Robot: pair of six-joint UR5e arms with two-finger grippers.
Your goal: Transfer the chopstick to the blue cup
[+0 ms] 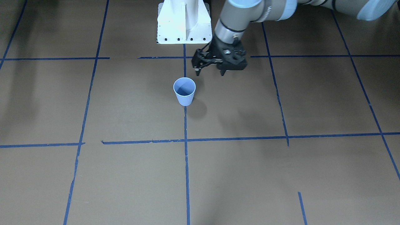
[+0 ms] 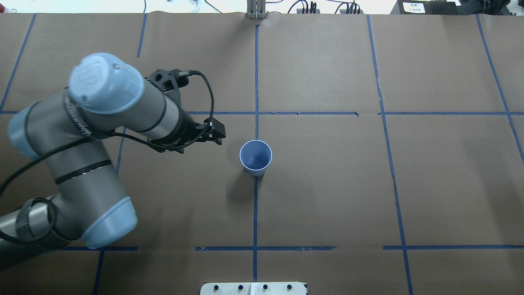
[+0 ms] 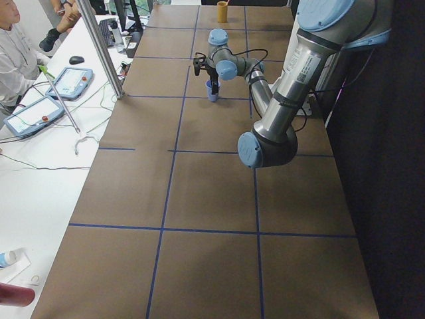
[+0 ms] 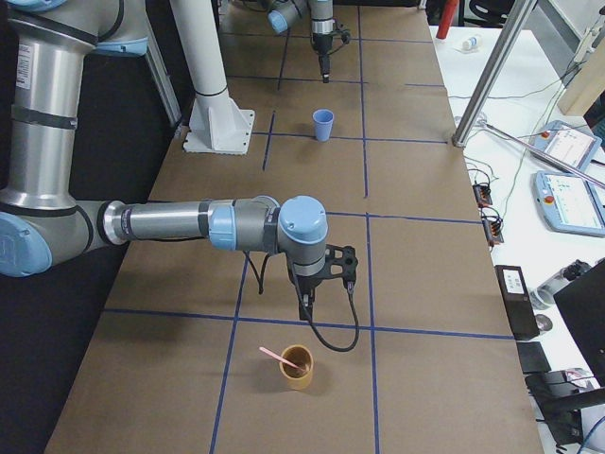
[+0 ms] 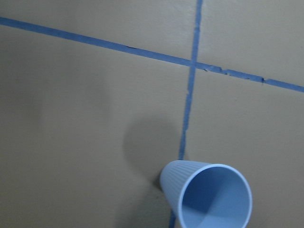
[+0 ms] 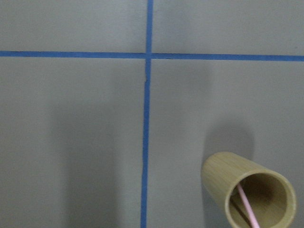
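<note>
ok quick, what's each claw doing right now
left claw: open, holding nothing
right claw: open or closed cannot be told, it shows only in the side view

The blue cup (image 5: 172,187) has a finely ribbed, matt wall; the wooden cup (image 6: 218,178) shows grain; the table cover (image 2: 327,196) is matt brown paper.

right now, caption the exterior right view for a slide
Right gripper hovers near a tan wooden cup holding the thin pale pink chopstick; the ribbed light blue cup stands farther off
</note>
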